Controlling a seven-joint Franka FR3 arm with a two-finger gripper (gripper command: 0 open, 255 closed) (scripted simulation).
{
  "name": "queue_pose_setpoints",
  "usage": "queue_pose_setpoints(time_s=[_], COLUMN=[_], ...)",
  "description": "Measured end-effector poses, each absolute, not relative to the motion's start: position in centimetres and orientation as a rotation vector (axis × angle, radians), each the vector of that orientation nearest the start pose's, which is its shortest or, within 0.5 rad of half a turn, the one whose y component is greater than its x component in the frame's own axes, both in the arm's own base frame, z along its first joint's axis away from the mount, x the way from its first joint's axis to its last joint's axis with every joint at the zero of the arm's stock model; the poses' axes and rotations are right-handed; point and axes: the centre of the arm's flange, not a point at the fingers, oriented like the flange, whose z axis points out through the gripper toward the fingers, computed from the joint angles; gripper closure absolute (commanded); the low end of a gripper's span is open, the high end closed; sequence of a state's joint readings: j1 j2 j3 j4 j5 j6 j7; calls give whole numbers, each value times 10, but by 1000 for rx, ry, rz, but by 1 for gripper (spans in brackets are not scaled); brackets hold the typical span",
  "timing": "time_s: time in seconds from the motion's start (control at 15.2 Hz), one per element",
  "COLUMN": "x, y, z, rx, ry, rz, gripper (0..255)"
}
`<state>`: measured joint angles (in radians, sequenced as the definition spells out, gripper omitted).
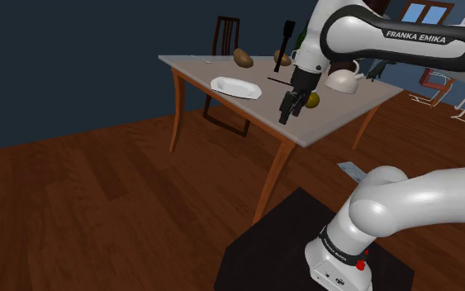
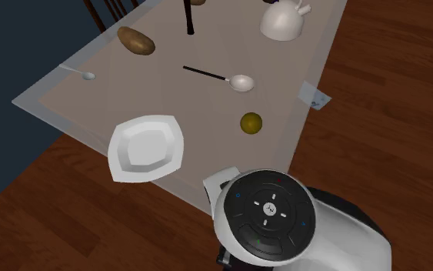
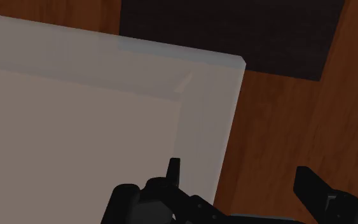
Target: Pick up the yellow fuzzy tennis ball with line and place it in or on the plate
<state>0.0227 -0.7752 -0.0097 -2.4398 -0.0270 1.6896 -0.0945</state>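
Note:
The dull yellow ball (image 2: 251, 122) lies on the pale table top, to the right of the white plate (image 2: 147, 148) in the second exterior view. In the shoulder view the ball (image 1: 313, 100) peeks out just behind my black gripper (image 1: 287, 111), and the plate (image 1: 236, 86) lies to the left of both. My gripper (image 3: 241, 184) hangs above the table's near edge, its fingers (image 3: 311, 186) standing apart with nothing between them. From above, the arm's round wrist (image 2: 268, 212) hides the hand.
On the table (image 2: 68, 96) also lie a brown potato (image 2: 136, 40), a small spoon (image 2: 84, 74), a dark-handled ladle (image 2: 241, 81), a white teapot (image 2: 282, 21) and an upright black utensil (image 1: 287, 37). A chair (image 1: 226, 37) stands behind. Wood floor (image 1: 98, 190) surrounds the table.

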Motion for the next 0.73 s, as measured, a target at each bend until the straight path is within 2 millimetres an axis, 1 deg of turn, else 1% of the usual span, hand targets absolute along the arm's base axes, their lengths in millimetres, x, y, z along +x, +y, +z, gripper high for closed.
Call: queue_pose_setpoints(time_s=[0.07, 0.2, 0.33, 0.73], x=[318, 322, 333, 346], y=[1, -14, -41, -117], z=[558, 560, 565, 577], rx=[-3157, -3151, -3142, -3110], ry=[-179, -165, -146, -85], rz=[-38, -42, -47, -63], gripper=[0, 0, 0, 0])
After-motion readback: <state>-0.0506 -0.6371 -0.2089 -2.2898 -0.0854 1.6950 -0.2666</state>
